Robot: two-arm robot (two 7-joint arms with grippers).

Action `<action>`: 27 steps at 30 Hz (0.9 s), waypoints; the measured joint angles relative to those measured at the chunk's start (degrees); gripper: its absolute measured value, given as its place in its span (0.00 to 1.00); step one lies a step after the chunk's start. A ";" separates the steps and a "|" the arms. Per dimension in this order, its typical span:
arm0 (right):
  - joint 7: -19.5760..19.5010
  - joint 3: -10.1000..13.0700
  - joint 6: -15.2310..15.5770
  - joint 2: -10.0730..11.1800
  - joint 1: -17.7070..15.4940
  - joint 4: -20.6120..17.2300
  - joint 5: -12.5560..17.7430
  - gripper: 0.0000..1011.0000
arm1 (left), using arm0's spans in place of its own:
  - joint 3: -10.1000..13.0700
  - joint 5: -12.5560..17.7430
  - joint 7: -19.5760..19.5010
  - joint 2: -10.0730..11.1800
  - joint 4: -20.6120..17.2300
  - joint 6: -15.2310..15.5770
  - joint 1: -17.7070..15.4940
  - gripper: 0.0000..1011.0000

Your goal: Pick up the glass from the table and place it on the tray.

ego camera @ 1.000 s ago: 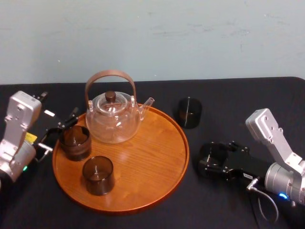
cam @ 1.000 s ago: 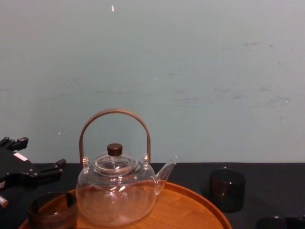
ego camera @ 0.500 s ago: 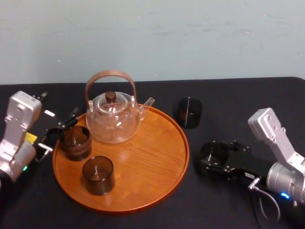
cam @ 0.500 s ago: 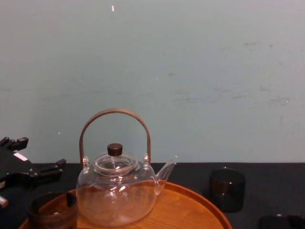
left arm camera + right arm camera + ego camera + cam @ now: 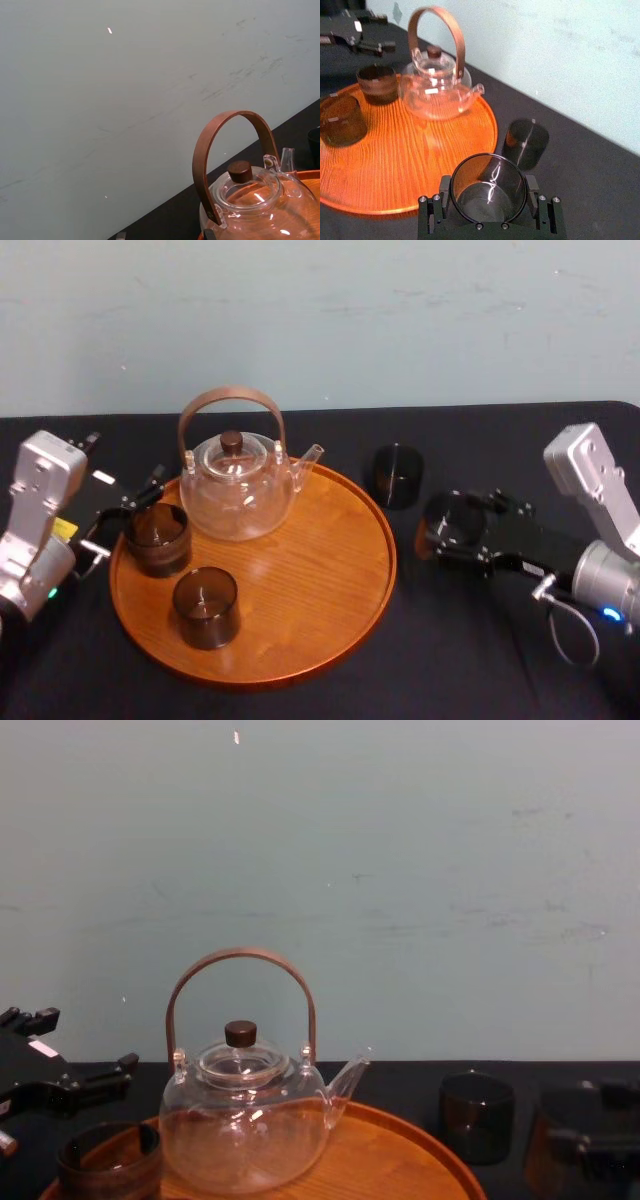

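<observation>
Up close, right gripper (image 5: 488, 196) clasps the glass (image 5: 489, 175).

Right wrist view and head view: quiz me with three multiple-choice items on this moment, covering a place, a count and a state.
1. Where is the glass? A. right of the tray, off it. B. on the tray. C. behind the teapot.
2. How many dark cups stand on the tray? A. one. B. two. C. three.
3. The right gripper is: A. open, empty. B. shut on the glass. C. shut on the teapot handle.

1 A: it sits over the black table, beside the tray's rim.
2 B: the ribbed cup and a plain tumbler.
3 B: its fingers press both sides of the glass.

The left gripper hangs open at the tray's left edge.
</observation>
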 joint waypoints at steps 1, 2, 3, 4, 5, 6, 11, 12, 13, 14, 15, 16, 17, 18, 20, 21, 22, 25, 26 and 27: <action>0.13 -0.10 -0.12 0.00 0.27 -0.08 0.00 0.89 | 0.00 0.00 0.00 0.00 0.00 0.00 0.00 0.99; 0.40 -0.42 -0.34 0.00 0.88 -0.19 -0.05 0.90 | 0.00 0.00 0.00 0.00 0.00 0.00 0.00 0.99; 0.60 -0.64 -0.49 -0.03 1.26 -0.22 -0.09 0.89 | 0.00 0.00 0.00 0.00 0.00 0.00 0.00 0.99; 0.78 -0.89 -0.64 -0.08 1.68 -0.22 -0.15 0.89 | 0.00 0.00 0.00 0.00 0.00 0.00 0.00 0.99; 0.96 -1.18 -0.76 -0.18 2.12 -0.22 -0.26 0.89 | 0.00 0.00 0.00 0.00 0.00 0.00 0.00 0.99; 1.27 -1.77 -0.94 -0.38 2.90 -0.14 -0.50 0.89 | 0.00 0.00 0.00 0.00 0.00 0.00 0.00 0.99; 2.54 -4.07 -1.60 -1.32 5.55 0.63 -1.27 0.89 | 0.00 0.00 0.00 0.00 0.00 0.00 0.00 0.99; 2.76 -4.44 -1.70 -1.48 5.93 0.77 -1.40 0.90 | 0.00 0.00 0.00 0.00 0.00 0.00 0.00 0.99; 3.13 -5.17 -1.85 -1.78 6.72 1.05 -1.61 0.89 | 0.00 0.00 0.00 0.00 0.00 0.00 0.00 0.99; 3.34 -5.55 -1.92 -1.96 7.12 1.21 -1.72 0.89 | 0.00 0.00 0.00 0.00 0.00 0.00 0.00 0.99; 3.79 -6.42 -2.11 -2.32 7.86 1.57 -1.93 0.89 | 0.00 0.00 0.00 0.00 0.00 0.00 0.00 0.99; 4.00 -6.86 -2.20 -2.53 8.20 1.74 -2.03 0.89 | 0.00 0.00 0.00 0.00 0.00 0.00 0.00 0.99; 4.19 -7.30 -2.29 -2.73 8.56 1.93 -2.13 0.89 | 0.00 0.00 0.00 0.00 0.00 0.00 0.00 0.99; 4.54 -8.06 -2.47 -3.10 9.22 2.25 -2.31 0.89 | 0.00 0.00 0.00 0.00 0.00 0.00 0.00 0.99; 4.89 -8.89 -2.60 -3.48 9.77 2.53 -2.44 0.89 | 0.00 0.00 0.00 0.00 0.00 0.00 0.00 0.99; 5.05 -9.30 -2.65 -3.65 10.00 2.66 -2.52 0.89 | 0.00 0.00 0.00 0.00 0.00 0.00 0.00 0.99; 5.33 -9.95 -2.77 -3.91 10.40 2.86 -2.65 0.89 | 0.00 0.00 0.00 0.00 0.00 0.00 0.00 0.99; 5.99 -11.32 -3.02 -4.37 11.08 3.33 -2.84 0.89 | 0.00 0.00 0.00 0.00 0.00 0.00 0.00 0.99; 6.12 -11.63 -3.07 -4.47 11.25 3.46 -2.91 0.89 | 0.00 0.00 0.00 0.00 0.00 0.00 0.00 0.99; 6.24 -11.93 -3.13 -4.57 11.41 3.62 -2.95 0.89 | 0.00 0.00 0.00 0.00 0.00 0.00 0.00 0.99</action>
